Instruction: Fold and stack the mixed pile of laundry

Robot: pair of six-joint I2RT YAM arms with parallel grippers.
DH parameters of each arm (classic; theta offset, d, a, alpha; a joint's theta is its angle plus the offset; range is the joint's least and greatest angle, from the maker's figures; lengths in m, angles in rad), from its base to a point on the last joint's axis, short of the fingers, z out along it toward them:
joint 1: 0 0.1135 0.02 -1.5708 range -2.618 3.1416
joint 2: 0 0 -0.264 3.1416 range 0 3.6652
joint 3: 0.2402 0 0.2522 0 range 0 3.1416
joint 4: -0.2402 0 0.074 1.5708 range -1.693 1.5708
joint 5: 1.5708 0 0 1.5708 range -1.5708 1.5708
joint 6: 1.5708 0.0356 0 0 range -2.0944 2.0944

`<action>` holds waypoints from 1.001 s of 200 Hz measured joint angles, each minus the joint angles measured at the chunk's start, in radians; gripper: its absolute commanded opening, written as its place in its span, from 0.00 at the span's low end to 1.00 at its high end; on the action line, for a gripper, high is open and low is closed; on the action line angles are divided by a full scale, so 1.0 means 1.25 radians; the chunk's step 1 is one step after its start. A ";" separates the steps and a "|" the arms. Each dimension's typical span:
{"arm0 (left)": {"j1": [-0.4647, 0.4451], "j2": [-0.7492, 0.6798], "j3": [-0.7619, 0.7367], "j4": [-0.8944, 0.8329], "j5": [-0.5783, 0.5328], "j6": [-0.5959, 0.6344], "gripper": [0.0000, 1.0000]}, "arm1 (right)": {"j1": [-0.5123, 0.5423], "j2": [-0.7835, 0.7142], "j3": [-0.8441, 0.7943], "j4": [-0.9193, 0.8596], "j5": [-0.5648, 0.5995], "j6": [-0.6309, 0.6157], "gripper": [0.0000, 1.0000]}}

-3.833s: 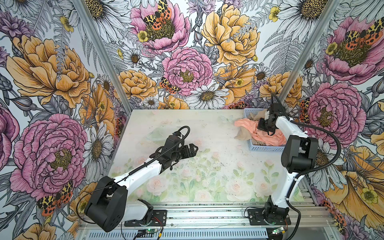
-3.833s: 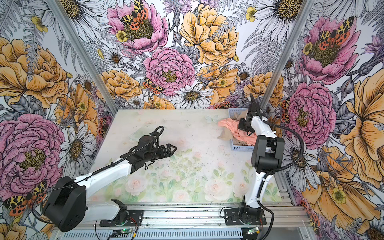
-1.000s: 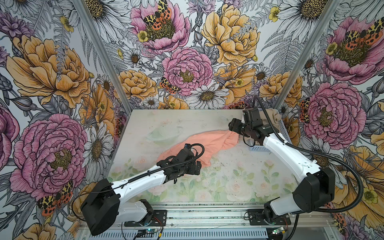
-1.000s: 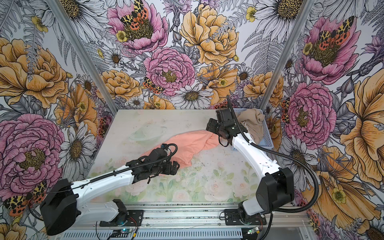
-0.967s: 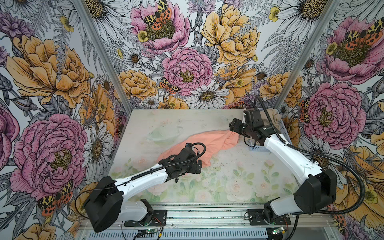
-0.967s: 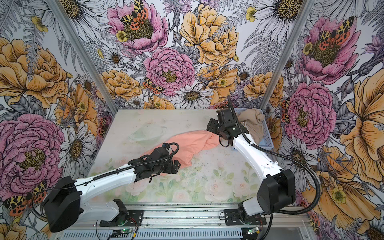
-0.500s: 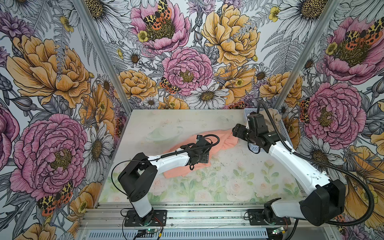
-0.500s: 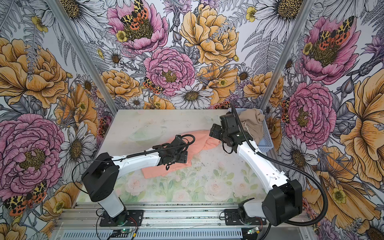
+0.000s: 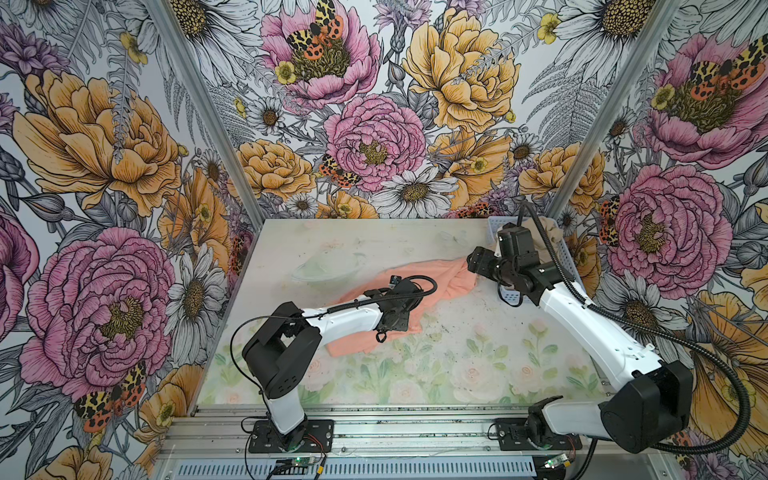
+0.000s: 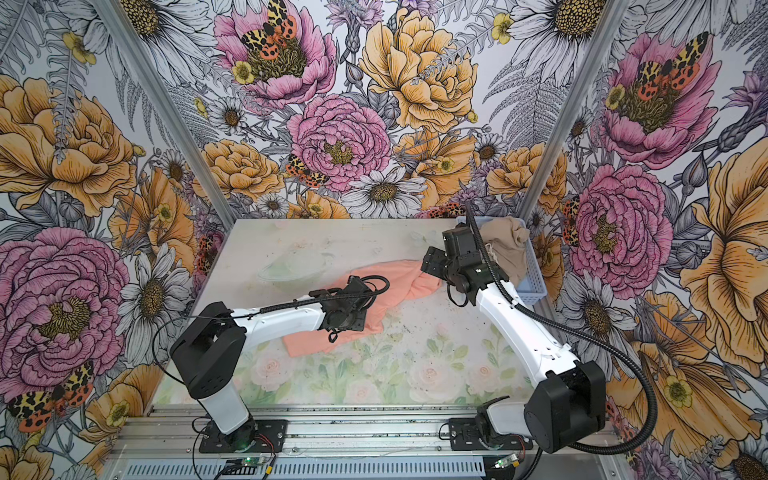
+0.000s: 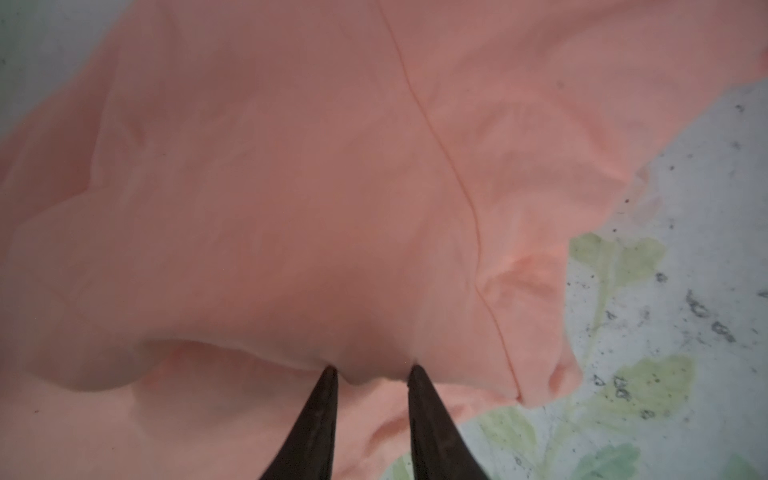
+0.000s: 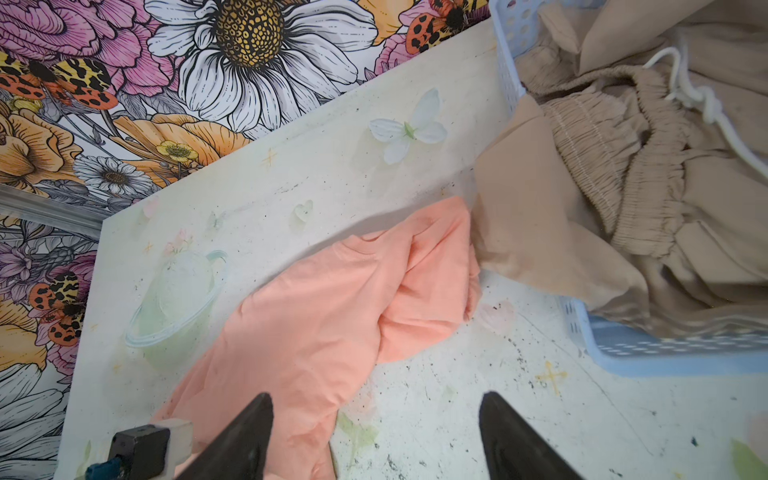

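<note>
Left hand [image 11: 374,370] grasps the peach-pink T-shirt [image 9: 446,276], with a ridge of cloth pinched between its narrow-set fingertips; the garment lies crumpled on the worktop [image 9: 457,365], outside the light blue perforated basket [image 12: 648,353]. Right hand [image 12: 376,399] is released, jaws wide apart with nothing between them, above the worktop beside the T-shirt's end nearest the basket. Basket contents: the beige shorts [image 12: 623,195], bunched, with the white drawstring [image 12: 702,99] on top and one fabric panel draped over the basket wall, just beside the T-shirt.
</note>
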 measured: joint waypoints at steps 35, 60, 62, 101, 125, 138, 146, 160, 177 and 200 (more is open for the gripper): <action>0.021 0.000 0.020 -0.006 -0.015 0.024 0.00 | 0.000 0.000 -0.008 0.000 0.000 -0.003 0.80; 0.042 0.000 0.041 -0.011 -0.032 0.048 0.00 | -0.005 -0.003 -0.017 0.000 -0.001 -0.003 0.80; 0.043 0.000 0.043 -0.013 -0.033 0.049 0.00 | -0.006 -0.004 -0.019 0.000 -0.001 -0.003 0.80; 0.100 -0.020 0.117 -0.050 -0.072 0.137 0.00 | -0.009 -0.025 -0.036 0.000 -0.005 -0.006 0.79; 0.172 -0.031 0.227 -0.064 -0.089 0.226 0.00 | -0.009 -0.026 -0.049 -0.001 -0.013 -0.006 0.79; 0.214 -0.029 0.296 -0.061 -0.096 0.272 0.00 | -0.009 -0.026 -0.057 -0.001 -0.016 -0.006 0.80; 0.242 -0.024 0.341 -0.065 -0.099 0.301 0.00 | -0.009 -0.026 -0.061 -0.001 -0.018 -0.005 0.79; 0.285 0.010 0.453 -0.065 -0.108 0.353 0.00 | -0.009 -0.026 -0.067 -0.001 -0.019 -0.006 0.79; 0.326 0.080 0.582 -0.055 -0.119 0.405 0.00 | -0.009 -0.025 -0.072 0.000 -0.022 -0.005 0.79; 0.368 0.193 0.724 -0.047 -0.126 0.461 0.00 | -0.009 -0.015 -0.074 0.000 -0.031 -0.005 0.79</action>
